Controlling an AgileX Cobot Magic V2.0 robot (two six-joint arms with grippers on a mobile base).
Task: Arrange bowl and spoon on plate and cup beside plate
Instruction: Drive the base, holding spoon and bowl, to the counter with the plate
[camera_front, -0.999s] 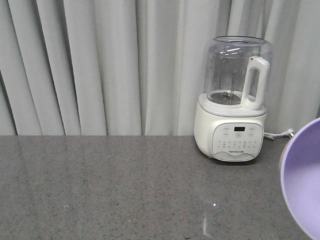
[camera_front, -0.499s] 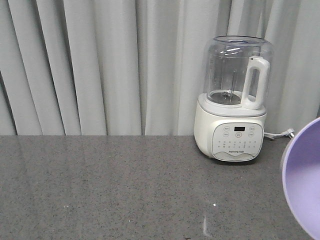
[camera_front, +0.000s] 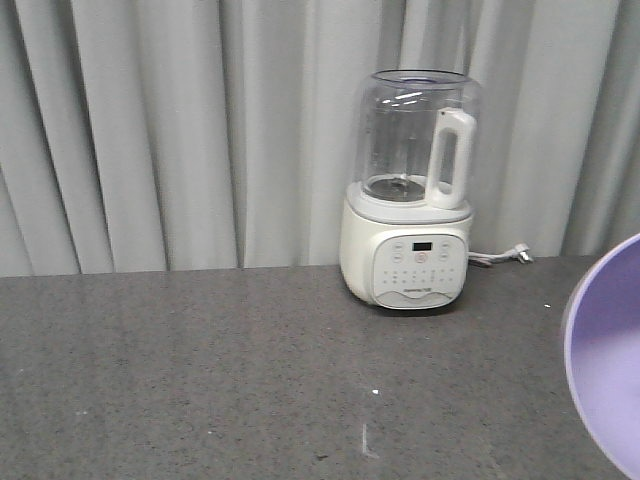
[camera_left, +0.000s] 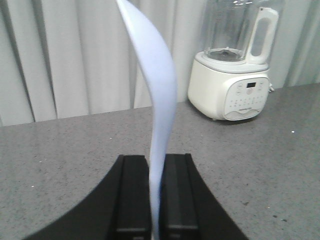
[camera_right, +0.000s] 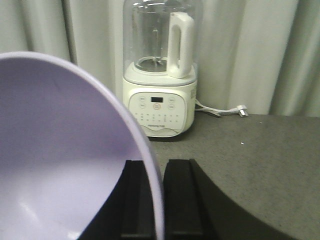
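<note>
Grey speckled counter (camera_front: 200, 370), curtain (camera_front: 150, 130) behind, blender (camera_front: 410, 200) far right. Left gripper (camera_left: 157, 200) pinches plate (camera_left: 160, 85) upright by its rim; right gripper (camera_right: 152, 200) clamps rim of bowl (camera_right: 60, 165), tilted, near right (spoon, cup out of view). Level bowl before lowering; 2 loads, go slow.

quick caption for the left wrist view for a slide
Left gripper clamps the pale blue plate upright above a grey counter, white blender by the curtain behind
</note>
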